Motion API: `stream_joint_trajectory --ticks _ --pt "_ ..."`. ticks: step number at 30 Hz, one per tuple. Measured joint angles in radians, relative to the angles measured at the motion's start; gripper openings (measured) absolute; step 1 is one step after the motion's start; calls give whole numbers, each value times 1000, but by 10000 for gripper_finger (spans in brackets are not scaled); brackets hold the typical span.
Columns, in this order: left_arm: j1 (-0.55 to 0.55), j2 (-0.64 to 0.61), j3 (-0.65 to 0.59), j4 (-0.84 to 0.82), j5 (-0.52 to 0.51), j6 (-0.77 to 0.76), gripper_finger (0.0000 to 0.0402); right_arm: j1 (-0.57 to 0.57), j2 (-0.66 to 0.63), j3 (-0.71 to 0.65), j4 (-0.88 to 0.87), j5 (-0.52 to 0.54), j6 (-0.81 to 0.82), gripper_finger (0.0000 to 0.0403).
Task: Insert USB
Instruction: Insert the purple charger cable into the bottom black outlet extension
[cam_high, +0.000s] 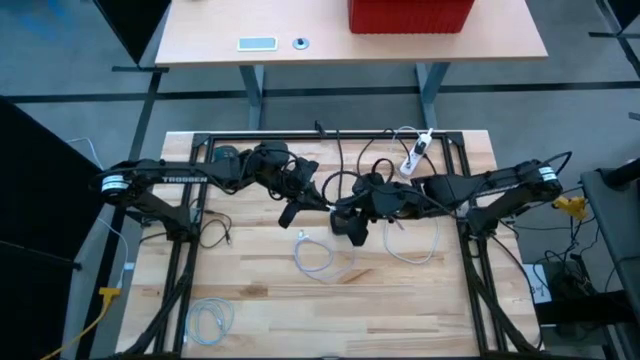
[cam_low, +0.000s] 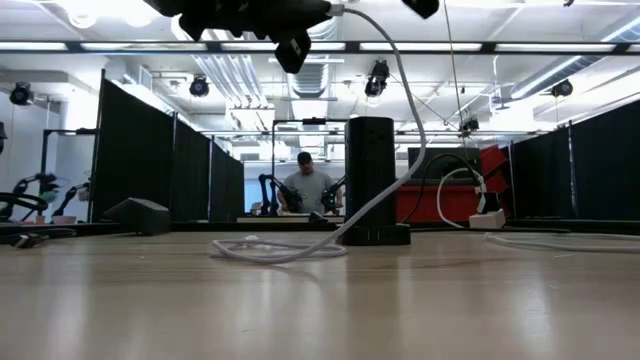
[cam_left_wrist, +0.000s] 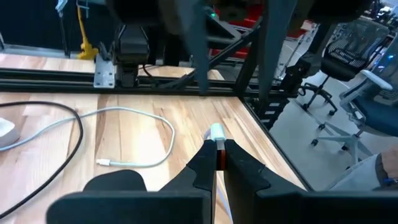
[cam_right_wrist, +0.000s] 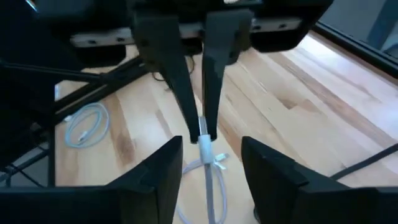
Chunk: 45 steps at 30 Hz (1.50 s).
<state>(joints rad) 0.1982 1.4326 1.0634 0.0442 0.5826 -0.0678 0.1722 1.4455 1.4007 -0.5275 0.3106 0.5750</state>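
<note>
The USB plug (cam_left_wrist: 216, 134) sits pinched between your left gripper (cam_high: 291, 212) fingers above the tabletop (cam_high: 400, 300) at frame centre, long axis along the fingers, tip pointing inward, its white cable (cam_high: 315, 255) trailing down. Your right gripper (cam_high: 352, 228) fingers stand apart, empty, facing it. The left arm reads "TROSSEN".

A: Left arm?
B: Reaches in from the left side to mid-desk, raised off the surface. Left gripper (cam_right_wrist: 200, 134) has its fingers (cam_left_wrist: 200, 163) pinched together, pointing toward the right arm.
A: Right arm?
B: Comes in from the right side, wrist bent toward centre. Right gripper (cam_right_wrist: 211, 165) sits just beside the left one, fingers (cam_right_wrist: 158, 171) spread apart.
</note>
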Motion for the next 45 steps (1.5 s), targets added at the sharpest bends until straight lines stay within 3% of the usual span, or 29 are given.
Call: stream_joint_trajectory --ticks 9,25,37,42,45 --pt "0 0 0 -3 0 3 7 0 56 -3 -6 -33 -4 153" --pt "-1 0 0 -18 7 4 7 -1 49 -2 -39 -74 8 38" --pt "0 0 0 -15 5 7 7 -2 49 -2 -36 -74 17 41" --pt "0 0 0 -15 6 9 8 0 49 -3 -42 -65 40 17" --pt "13 0 0 -16 6 16 35 11 49 -6 -58 -35 77 13"
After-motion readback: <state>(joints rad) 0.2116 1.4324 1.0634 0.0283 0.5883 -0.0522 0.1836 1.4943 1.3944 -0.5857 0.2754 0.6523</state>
